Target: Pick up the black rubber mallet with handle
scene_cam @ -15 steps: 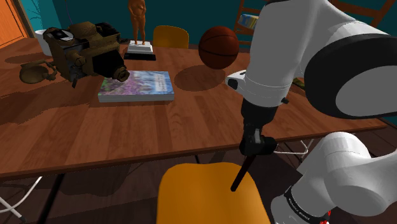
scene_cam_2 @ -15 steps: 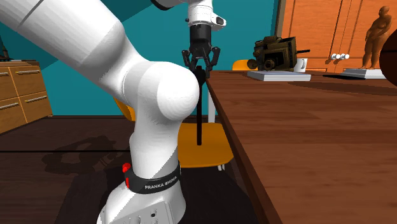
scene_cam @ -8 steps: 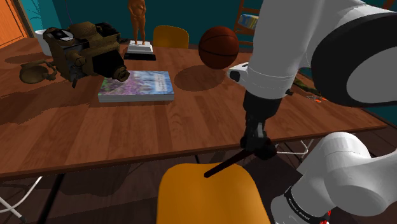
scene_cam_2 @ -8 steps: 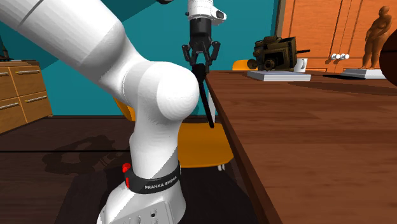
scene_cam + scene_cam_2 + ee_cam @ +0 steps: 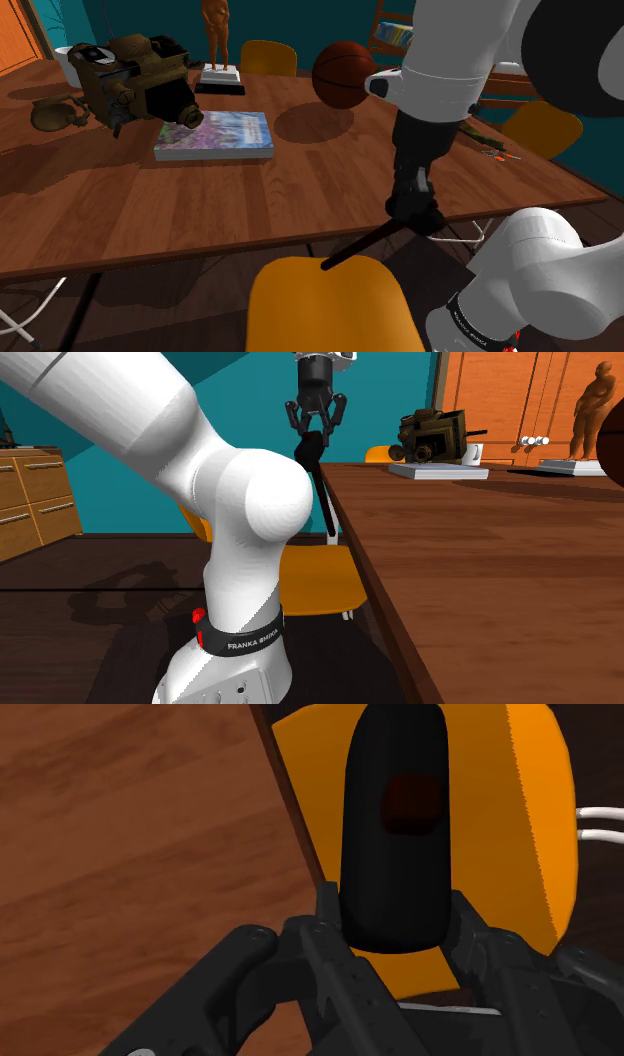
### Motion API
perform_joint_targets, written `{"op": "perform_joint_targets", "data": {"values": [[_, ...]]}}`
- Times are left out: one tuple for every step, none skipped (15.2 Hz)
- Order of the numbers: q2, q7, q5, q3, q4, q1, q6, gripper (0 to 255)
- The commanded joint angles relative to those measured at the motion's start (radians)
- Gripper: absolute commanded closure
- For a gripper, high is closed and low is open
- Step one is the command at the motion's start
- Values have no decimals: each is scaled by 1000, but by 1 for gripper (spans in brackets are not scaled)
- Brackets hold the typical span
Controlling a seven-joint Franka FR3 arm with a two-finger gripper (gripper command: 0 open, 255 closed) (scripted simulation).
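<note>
The black mallet (image 5: 395, 824) is clasped by its thick head between my gripper's (image 5: 395, 932) two black fingers. In the shoulder view the gripper (image 5: 415, 216) hangs just off the wooden table's (image 5: 200, 205) near edge, over an orange chair (image 5: 320, 310). The mallet's thin handle (image 5: 360, 248) slants down and toward that view's left, clear of the seat. In the second exterior view the gripper (image 5: 314, 438) is high beside the table corner, and the mallet (image 5: 322, 492) trails below it, tilted.
On the table stand an old camera (image 5: 135, 80), a book (image 5: 215, 135), a basketball (image 5: 343, 73) and a figurine (image 5: 215, 40). A second orange chair (image 5: 540, 125) is at the shoulder view's right. The white arm (image 5: 150, 442) looms large in the second exterior view.
The gripper has risen with the mallet in it. The handle, hanging nearly straight down a second ago, has swung to a slant.
</note>
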Motion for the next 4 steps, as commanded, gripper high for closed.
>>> {"op": "perform_joint_targets", "data": {"values": [[3,-3,-5,-6,28,-2,-25,255],[6,-3,-7,-7,43,-3,-37,255],[6,-3,-7,-8,45,-4,-39,255],[6,-3,-7,-8,45,-4,-39,255]]}}
